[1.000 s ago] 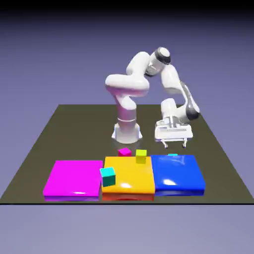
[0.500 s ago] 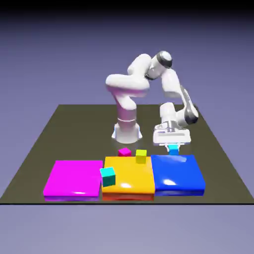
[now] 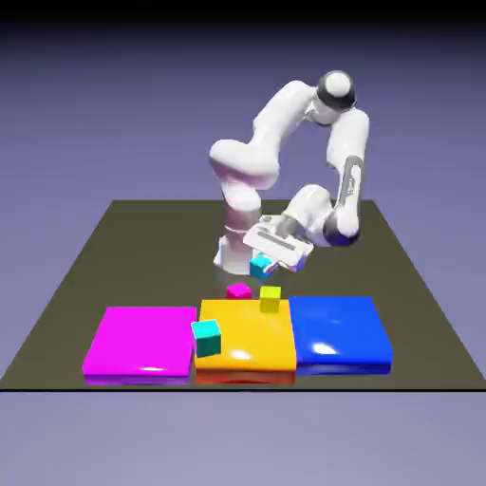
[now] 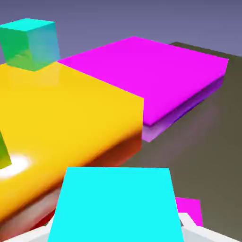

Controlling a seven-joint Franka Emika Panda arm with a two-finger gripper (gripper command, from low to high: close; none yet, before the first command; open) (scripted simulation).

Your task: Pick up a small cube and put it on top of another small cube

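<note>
My gripper (image 3: 263, 265) is shut on the small cube (image 3: 259, 269), a bright cyan-blue one, and holds it tilted in the air behind the yellow pad (image 3: 245, 344). In the hand view the small cube (image 4: 116, 205) fills the bottom middle and hides most of the fingertips (image 4: 201, 232). Just below and in front of it in the exterior view lie a magenta cube (image 3: 239, 290) on the table and a yellow-green cube (image 3: 271, 298) on the yellow pad's back edge.
A greener teal cube (image 3: 206, 338) sits at the yellow pad's front corner on the exterior view's left; the hand view shows that teal cube (image 4: 30, 43) at top left. A magenta pad (image 3: 140, 342) and a blue pad (image 3: 338, 330) flank the yellow one.
The gripper closed on the small cube behind the blue pad, lifted it, and swung to the exterior view's left, tilting. It now hangs behind the yellow pad.
</note>
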